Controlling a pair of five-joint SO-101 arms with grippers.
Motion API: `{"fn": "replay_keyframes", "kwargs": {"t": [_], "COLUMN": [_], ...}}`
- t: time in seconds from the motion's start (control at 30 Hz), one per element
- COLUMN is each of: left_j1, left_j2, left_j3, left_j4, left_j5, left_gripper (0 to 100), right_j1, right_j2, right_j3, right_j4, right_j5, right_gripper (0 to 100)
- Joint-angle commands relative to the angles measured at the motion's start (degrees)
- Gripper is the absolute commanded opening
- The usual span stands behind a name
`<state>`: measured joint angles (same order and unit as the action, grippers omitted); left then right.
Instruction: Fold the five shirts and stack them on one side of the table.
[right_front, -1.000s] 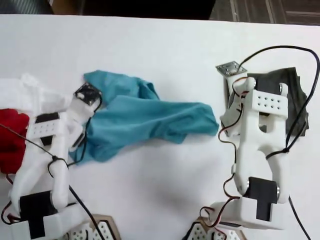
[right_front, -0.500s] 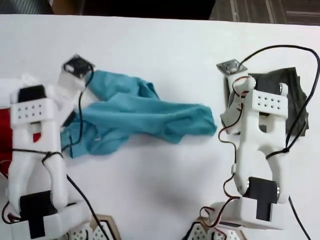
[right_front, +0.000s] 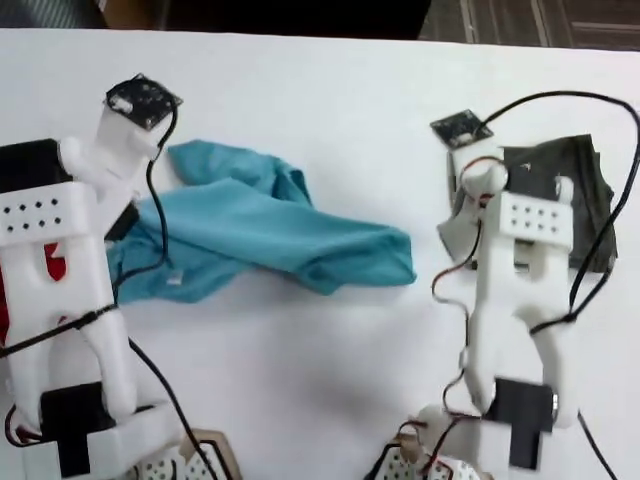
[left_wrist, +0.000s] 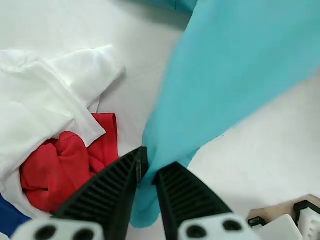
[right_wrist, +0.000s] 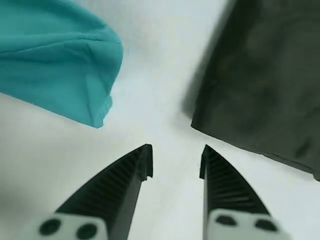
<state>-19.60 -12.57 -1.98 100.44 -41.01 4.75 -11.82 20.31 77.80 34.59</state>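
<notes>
The crumpled teal cotton shirt (right_front: 270, 235) is spread across the middle of the white table (right_front: 330, 100), with one end lifted. Soft, limp fabric is expected (it will sag), so a hem or seam should be gripped. The lifted end is pinched in the closed left gripper (left_wrist: 151, 162). The right gripper (right_wrist: 176, 150) is held apart and empty, near the dark grey shirt (right_front: 585, 180). Since earlier, the lifted end has been raised and drawn leftward.

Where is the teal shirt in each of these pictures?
High view: teal shirt mid-table, between the arms.
Left wrist view: clamped in the left gripper, beside the red shirt.
Right wrist view: beyond the right gripper, opposite the dark shirt.
Shared landmark: white table.
</notes>
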Motion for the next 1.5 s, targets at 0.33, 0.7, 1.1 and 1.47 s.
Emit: {"fn": "replay_keyframes", "kwargs": {"t": [0.33,0.7,1.1,1.47], "left_j1": [0.0,-0.6,-3.8,-3.8], "left_j2": [-1.8,-1.9,-2.1,-1.8], "left_j3": [27.6,28.1,28.0,31.4], "left_j4": [-30.7,-32.2,-29.8,-35.9], "left_j5": [-0.1,0.4,0.1,0.1], "left_gripper": [3,3,3,3], "right_j1": [-23.0,-23.9,-16.7,-16.3], "right_j2": [-22.5,-3.3,30.6,38.4], "right_j3": [34.8,30.8,-13.1,-42.0], "right_j4": [-18.9,-32.9,-21.8,-8.1], "right_j5": [0.4,0.4,-0.1,-0.3], "right_gripper": [16.2,16.3,1.6,2.0]}}
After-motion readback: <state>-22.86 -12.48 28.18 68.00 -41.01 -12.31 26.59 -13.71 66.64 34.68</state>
